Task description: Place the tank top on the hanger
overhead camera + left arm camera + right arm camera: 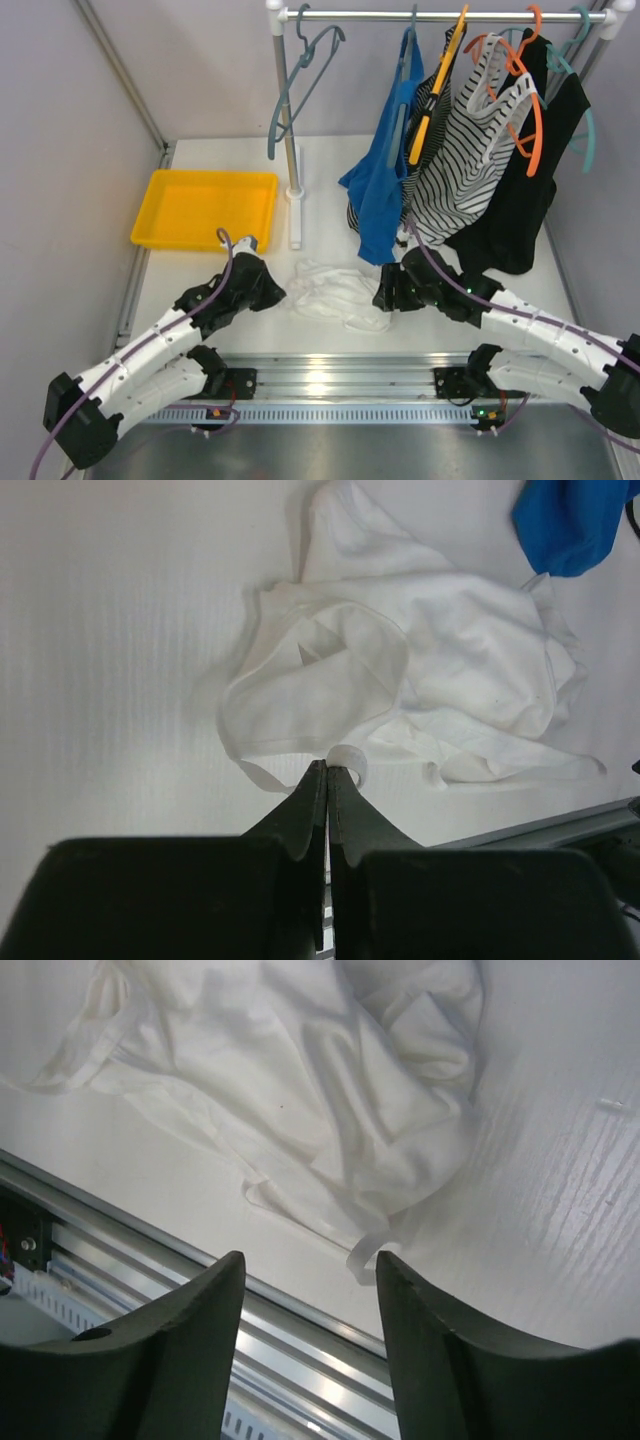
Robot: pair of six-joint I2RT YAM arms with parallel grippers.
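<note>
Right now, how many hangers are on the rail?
5, left to right: empty grey-blue hanger, grey hanger in the blue top, yellow hanger, orange hanger, teal hanger. Clothes may hide more.

A yellow tray (205, 208) lies on the white table (330, 180) at the back left. On the rail (440, 15) hang a blue top (380, 190), two striped tops (465, 175) and a black garment (520, 215), among orange hangers (537, 130).

I am counting one white tank top (335, 290), one yellow tray (205, 205) and one rail (440, 15). Four garments are hanging: one blue top (378, 190), two striped tops (460, 170), one black garment (520, 210). I am also counting one bare grey-blue hanger (297, 88), one yellow hanger (432, 100) and one teal hanger (588, 120).
</note>
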